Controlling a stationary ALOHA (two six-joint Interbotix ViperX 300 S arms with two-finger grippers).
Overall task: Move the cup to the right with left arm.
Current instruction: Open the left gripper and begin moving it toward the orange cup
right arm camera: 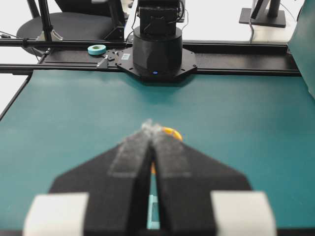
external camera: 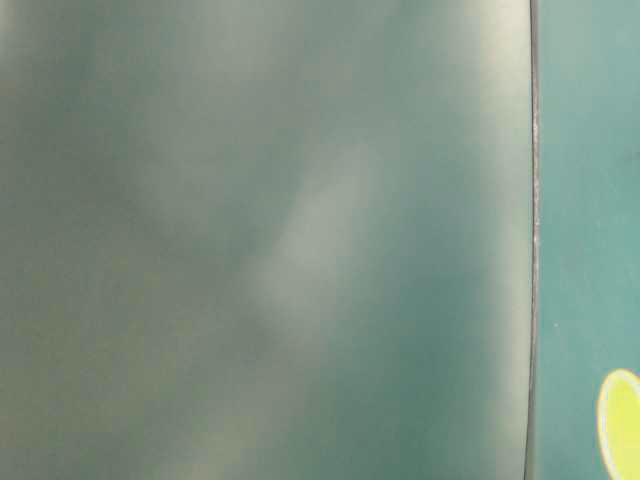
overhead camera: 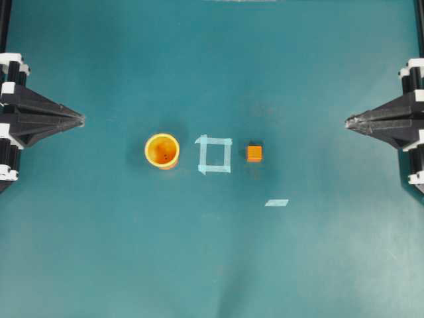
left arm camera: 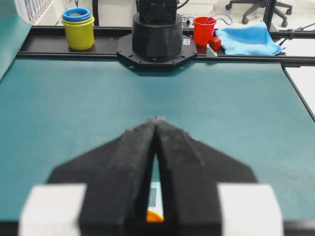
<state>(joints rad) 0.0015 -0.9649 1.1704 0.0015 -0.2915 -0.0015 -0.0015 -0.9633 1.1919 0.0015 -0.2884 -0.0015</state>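
While both arms sit parked at the tabletop (overhead camera: 99, 265) edges, left hand (overhead camera: 81, 119) is pinched closed, empty, well left of cup (overhead camera: 162, 150). Right hand (overhead camera: 349, 122) likewise closed, empty; taped square (overhead camera: 214, 154) right of cup looks like the drop target.

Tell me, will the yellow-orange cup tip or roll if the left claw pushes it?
The cup stands upright, mouth up, so it probably slides. It looks like thin, empty plastic, likely light; a high push might tip it, and being round, it could then roll.
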